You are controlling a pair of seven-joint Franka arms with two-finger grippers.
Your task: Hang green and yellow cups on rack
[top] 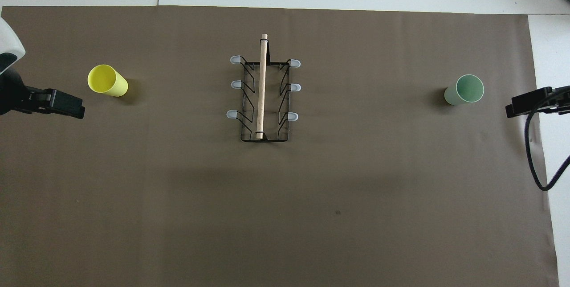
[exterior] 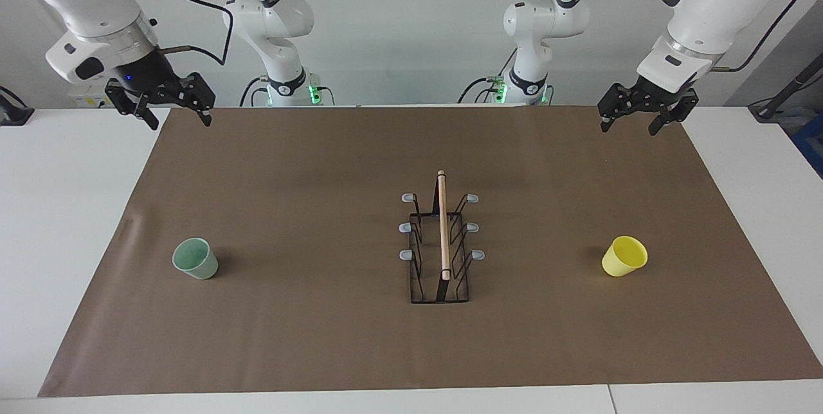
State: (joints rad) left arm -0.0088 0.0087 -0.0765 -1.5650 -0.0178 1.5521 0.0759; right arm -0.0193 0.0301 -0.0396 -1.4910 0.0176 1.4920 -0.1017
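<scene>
Pale green plastic cup and yellow plastic cup were seen upright, well apart from black wire rack; left gripper and right gripper were held open, empty.

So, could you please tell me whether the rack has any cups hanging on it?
Empty: the rack bears neither cup.

Under my fingers: matt brown paper sheet over a smooth white tabletop. Rack: thin black wire, bare pale wooden rod on top, grey smooth-looking prong tips. Green cup and yellow cup: smooth plastic, faint sheen.
</scene>
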